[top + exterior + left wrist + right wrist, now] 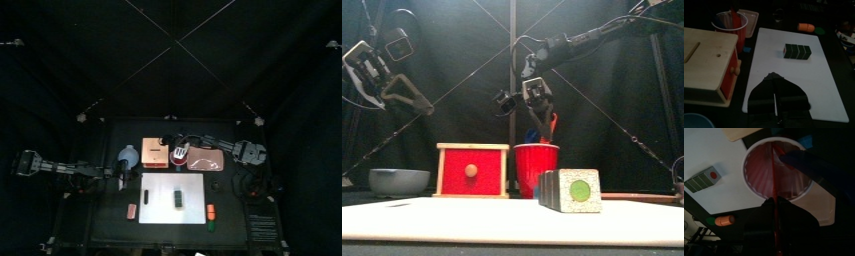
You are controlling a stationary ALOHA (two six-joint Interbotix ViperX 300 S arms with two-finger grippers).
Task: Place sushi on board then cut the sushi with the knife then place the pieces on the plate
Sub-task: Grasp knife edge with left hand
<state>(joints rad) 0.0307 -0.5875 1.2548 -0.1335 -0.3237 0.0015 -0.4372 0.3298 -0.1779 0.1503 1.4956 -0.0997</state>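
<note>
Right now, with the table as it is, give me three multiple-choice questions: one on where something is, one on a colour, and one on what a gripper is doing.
1. Where is the sushi roll?
A on the white cutting board
B on the floor
C held in the air

2. What colour is the drawer front of the wooden box?
A blue
B red
C green

3. What state is the right gripper in?
A wide open and empty
B out of sight
C shut on the red knife above the red cup

Answers:
1. A, the roll lies flat on the board in the top and left wrist views.
2. B, the front view shows it red.
3. C, the right wrist view shows the jaws closed around the knife.
</note>
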